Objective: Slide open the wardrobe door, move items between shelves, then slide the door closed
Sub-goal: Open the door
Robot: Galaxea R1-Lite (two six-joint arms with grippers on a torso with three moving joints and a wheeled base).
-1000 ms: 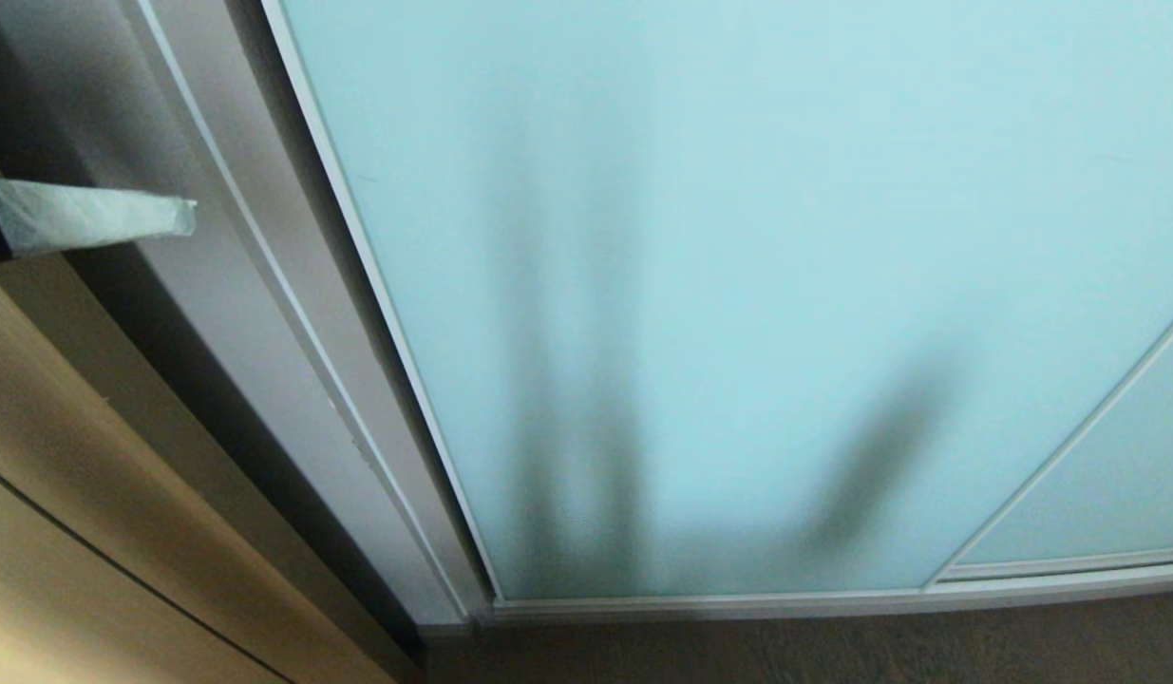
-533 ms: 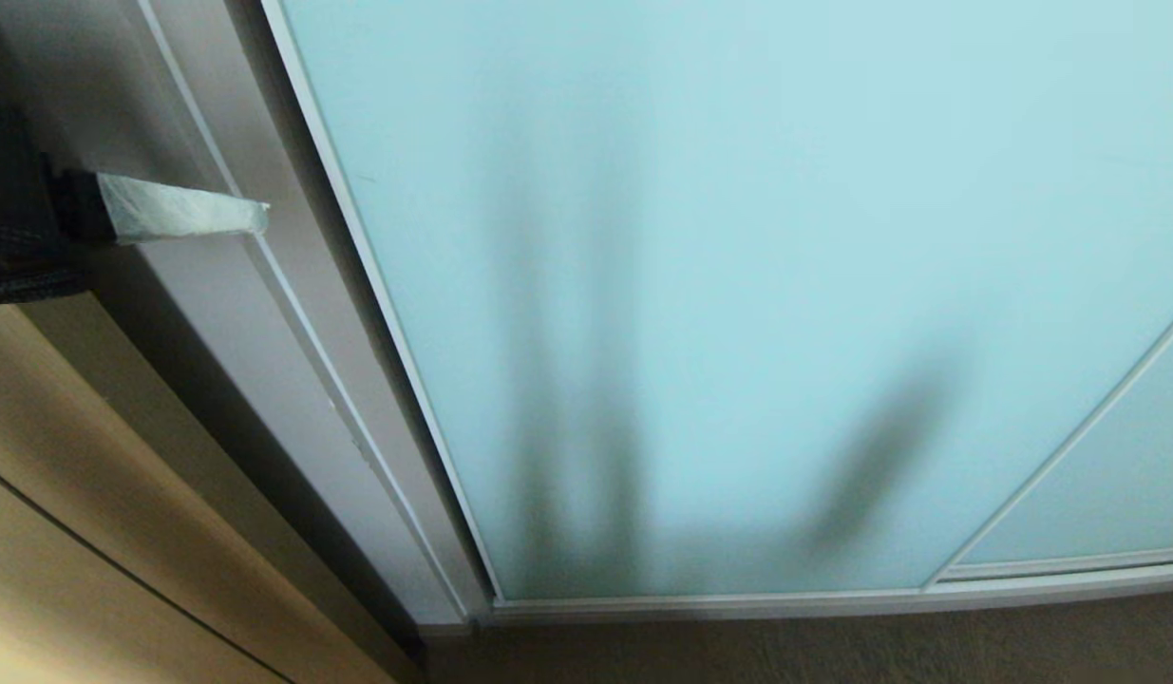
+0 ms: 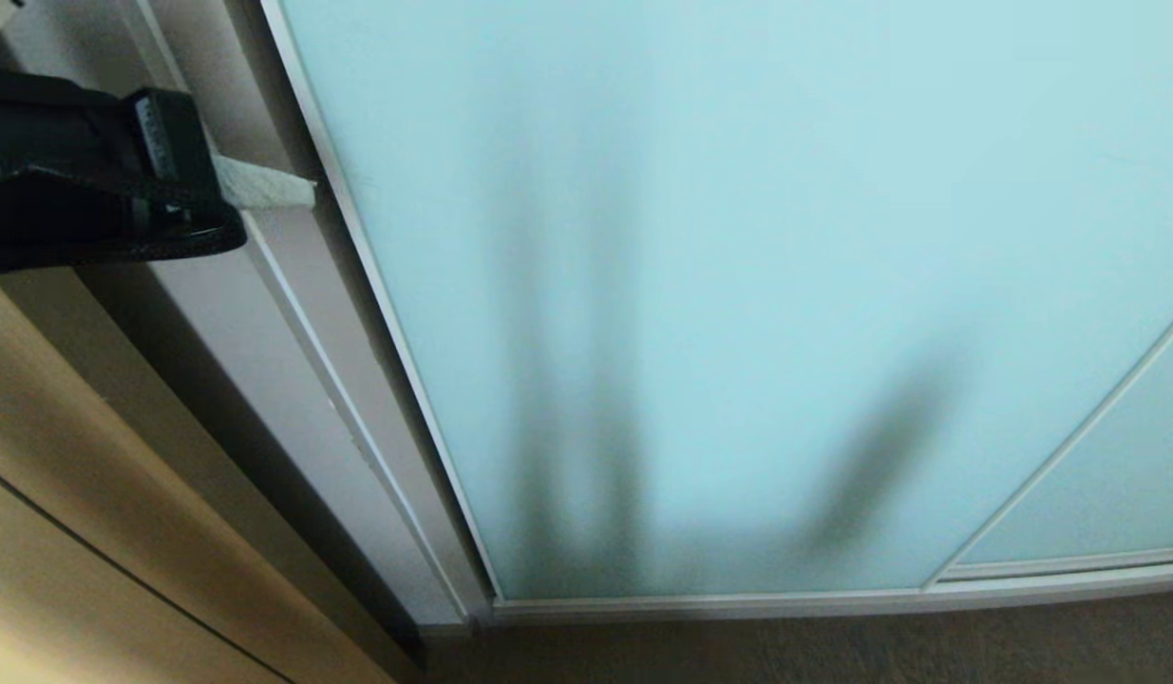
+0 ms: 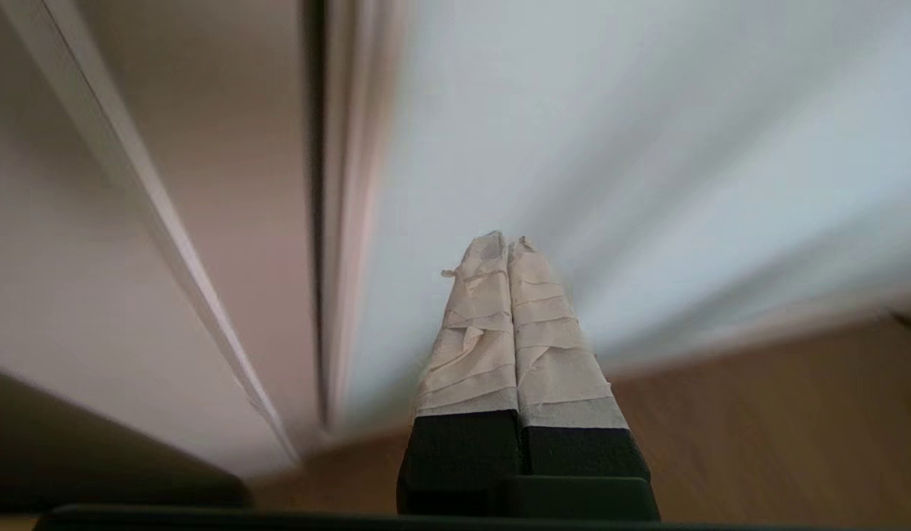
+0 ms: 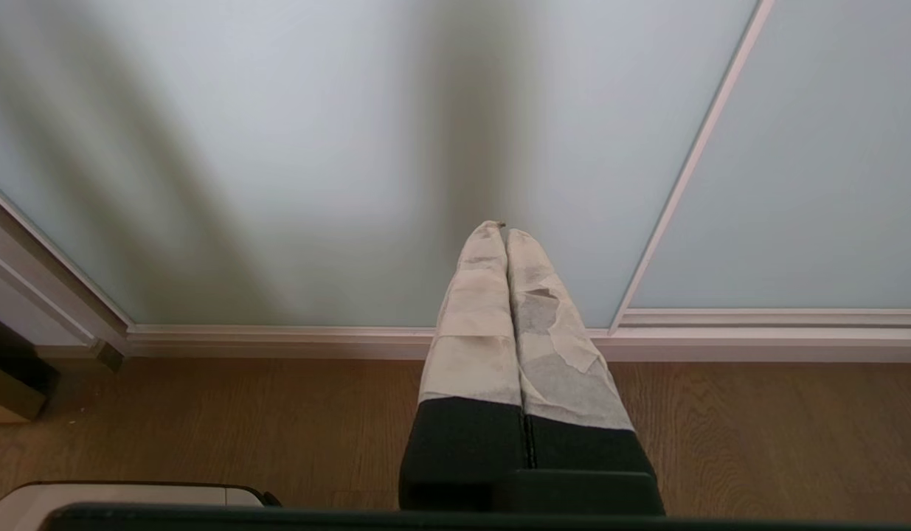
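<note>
Sliding wardrobe door (image 3: 738,285), a tall frosted pale aqua-blue glass panel in a slim white-silver frame, fills most of the head view and stands closed, its left edge against the pale grey-white wardrobe side frame (image 3: 292,313) and its bottom rail meeting the brown wood-grain floor (image 3: 833,651). A second frosted panel (image 3: 1108,494) overlaps it at the lower right. The left gripper (image 3: 306,193), black with fingers wrapped in off-white tape, reaches in from the far left, its jaws pressed together on nothing, and its taped tip lies at the door's left frame edge; whether it touches the frame cannot be told. In the left wrist view the taped fingers (image 4: 492,332) point at the glass, right of the seam between side frame and door. The right gripper (image 5: 505,230), also taped and pinched closed with nothing between its fingers, hangs low in front of the door above the floor. A tan wooden panel (image 3: 64,532) runs along the near left.
</note>
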